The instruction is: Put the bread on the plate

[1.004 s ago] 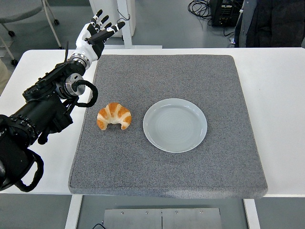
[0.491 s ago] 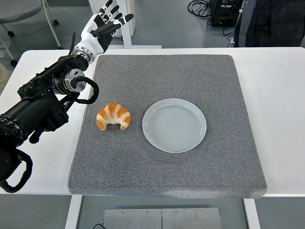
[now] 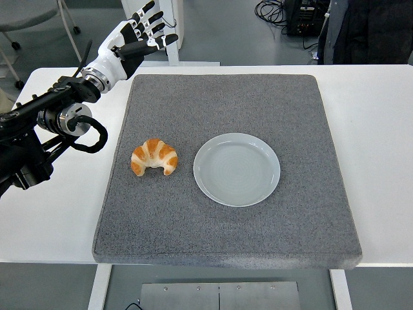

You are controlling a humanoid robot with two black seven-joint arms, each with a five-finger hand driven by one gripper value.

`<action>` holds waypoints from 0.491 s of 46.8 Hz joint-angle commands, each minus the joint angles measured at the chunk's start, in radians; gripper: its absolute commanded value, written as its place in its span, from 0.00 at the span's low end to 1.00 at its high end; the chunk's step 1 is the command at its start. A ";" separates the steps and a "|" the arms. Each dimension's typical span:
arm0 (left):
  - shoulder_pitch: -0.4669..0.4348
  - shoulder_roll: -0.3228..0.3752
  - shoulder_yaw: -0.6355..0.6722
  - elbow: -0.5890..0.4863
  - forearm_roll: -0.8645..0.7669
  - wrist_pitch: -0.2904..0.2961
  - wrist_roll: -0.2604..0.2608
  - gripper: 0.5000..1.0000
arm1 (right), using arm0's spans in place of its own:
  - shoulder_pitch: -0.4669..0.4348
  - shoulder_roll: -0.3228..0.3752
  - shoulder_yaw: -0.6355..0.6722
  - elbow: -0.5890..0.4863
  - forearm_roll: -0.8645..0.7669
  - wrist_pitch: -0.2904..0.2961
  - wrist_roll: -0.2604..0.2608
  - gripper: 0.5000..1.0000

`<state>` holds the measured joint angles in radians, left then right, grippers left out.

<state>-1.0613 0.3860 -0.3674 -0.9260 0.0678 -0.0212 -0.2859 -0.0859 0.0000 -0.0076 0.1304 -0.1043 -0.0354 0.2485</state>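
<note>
A golden croissant (image 3: 154, 157) lies on the grey mat (image 3: 226, 226), left of centre. Just to its right sits a pale blue-grey plate (image 3: 237, 169) with nothing on it. My left hand (image 3: 134, 43) is raised above the mat's far left corner, well behind the croissant, with its fingers spread and holding nothing. Its black arm (image 3: 45, 126) comes in from the left edge. No right arm shows.
The grey mat covers most of the white table (image 3: 381, 129). Beyond the far edge stand a chair (image 3: 39, 19), a white post, cables on the floor, and a person in dark clothing (image 3: 368, 29) at the top right.
My left arm has pulled back toward the left edge, and the hand has risen and shifted slightly left. The croissant and plate stay put.
</note>
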 commanded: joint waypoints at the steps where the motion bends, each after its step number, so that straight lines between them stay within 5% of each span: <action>1: -0.005 0.042 0.042 -0.042 0.000 0.004 0.001 1.00 | 0.000 0.000 0.000 0.000 0.000 0.000 0.000 1.00; 23: -0.057 0.209 0.215 -0.214 0.124 0.066 0.010 1.00 | 0.000 0.000 0.000 0.000 0.000 0.000 0.000 1.00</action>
<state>-1.1068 0.5772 -0.1923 -1.1247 0.1807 0.0458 -0.2759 -0.0861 0.0000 -0.0076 0.1303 -0.1043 -0.0354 0.2484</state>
